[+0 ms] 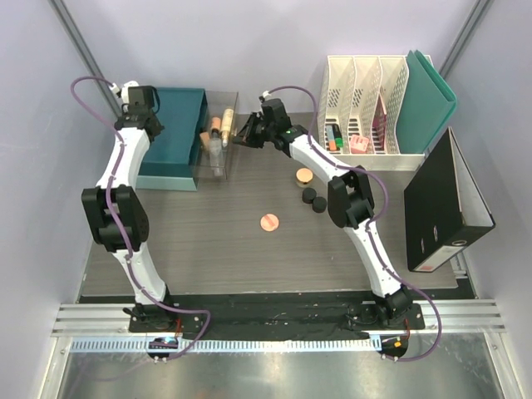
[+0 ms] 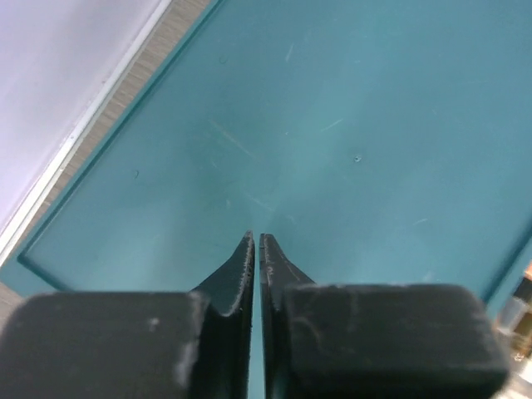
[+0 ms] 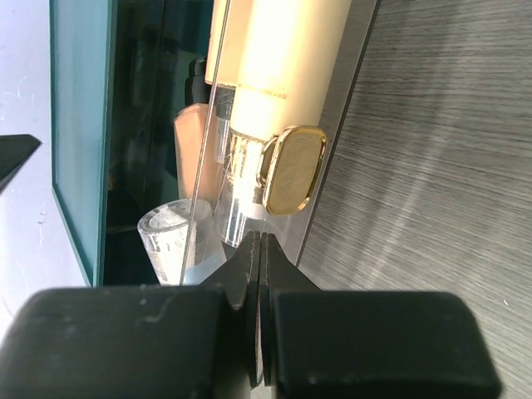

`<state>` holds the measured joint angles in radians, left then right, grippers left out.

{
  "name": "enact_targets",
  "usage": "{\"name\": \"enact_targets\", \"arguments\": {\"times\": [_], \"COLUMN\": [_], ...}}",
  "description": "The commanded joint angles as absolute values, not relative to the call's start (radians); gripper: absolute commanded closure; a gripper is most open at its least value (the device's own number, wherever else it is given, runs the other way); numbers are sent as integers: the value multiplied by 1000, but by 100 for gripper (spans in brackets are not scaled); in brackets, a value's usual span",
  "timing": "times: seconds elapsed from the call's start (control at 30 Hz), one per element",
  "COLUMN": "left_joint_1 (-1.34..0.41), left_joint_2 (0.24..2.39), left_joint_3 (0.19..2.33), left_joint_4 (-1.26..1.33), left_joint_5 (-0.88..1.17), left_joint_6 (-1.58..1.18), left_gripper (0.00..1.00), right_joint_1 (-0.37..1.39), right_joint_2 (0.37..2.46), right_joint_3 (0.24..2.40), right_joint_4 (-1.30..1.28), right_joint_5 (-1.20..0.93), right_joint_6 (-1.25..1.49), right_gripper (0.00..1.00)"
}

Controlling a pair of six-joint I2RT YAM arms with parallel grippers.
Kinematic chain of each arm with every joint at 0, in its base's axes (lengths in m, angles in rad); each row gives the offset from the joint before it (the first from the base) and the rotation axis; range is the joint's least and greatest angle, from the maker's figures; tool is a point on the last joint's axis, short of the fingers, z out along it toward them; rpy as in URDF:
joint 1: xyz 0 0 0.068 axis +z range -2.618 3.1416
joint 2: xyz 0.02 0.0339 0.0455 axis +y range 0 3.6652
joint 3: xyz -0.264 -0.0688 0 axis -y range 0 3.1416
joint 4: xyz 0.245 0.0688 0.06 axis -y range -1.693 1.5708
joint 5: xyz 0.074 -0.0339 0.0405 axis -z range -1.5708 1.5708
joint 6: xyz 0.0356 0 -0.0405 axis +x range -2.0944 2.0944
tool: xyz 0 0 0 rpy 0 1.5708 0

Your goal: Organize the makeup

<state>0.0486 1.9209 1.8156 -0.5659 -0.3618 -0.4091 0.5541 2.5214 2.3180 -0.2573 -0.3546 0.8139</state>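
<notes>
A clear organizer [image 1: 218, 141] at the back holds a peach bottle [image 1: 215, 126], a cream bottle [image 1: 227, 116] and a clear tube [image 1: 216, 155]. A round pink compact [image 1: 269, 221], a tan jar [image 1: 304, 175] and two black jars [image 1: 309, 194] lie loose on the table. My right gripper [image 1: 246, 133] is shut and empty just right of the organizer. In the right wrist view its tips [image 3: 259, 239] sit at the organizer's wall by the gold-capped cream bottle [image 3: 274, 58], the peach bottle [image 3: 189, 133] and the clear tube [image 3: 170, 237]. My left gripper [image 1: 137, 98] is shut and empty, and the left wrist view [image 2: 256, 237] shows it above the teal box.
A teal box [image 1: 170, 137] stands left of the organizer; its lid [image 2: 349, 125] fills the left wrist view. White file holders [image 1: 366, 104] with markers, a green folder [image 1: 428, 100] and a black binder [image 1: 445, 204] stand on the right.
</notes>
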Motion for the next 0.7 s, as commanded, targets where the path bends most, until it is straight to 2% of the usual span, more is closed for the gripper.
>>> {"name": "enact_targets", "arguments": {"times": [0.0, 0.13, 0.23, 0.67], "left_joint_1": [35, 41, 48, 210], "left_joint_2": [1819, 1802, 1786, 1690], "left_joint_3": [1694, 1621, 1579, 1395], "left_joint_4": [-387, -353, -377, -362], "left_joint_5": [-535, -716, -762, -625], "left_joint_6": [-465, -552, -650, -807], "left_gripper": [100, 100, 100, 100], "right_joint_1": [578, 577, 578, 577], "right_joint_2": [2419, 2405, 2392, 2372], "right_joint_3": [2313, 2277, 2246, 2195], "right_joint_4": [-163, -163, -160, -158], "right_joint_5": [-434, -436, -440, -459], "right_joint_6": [830, 841, 845, 839], "right_gripper": [99, 99, 99, 99]}}
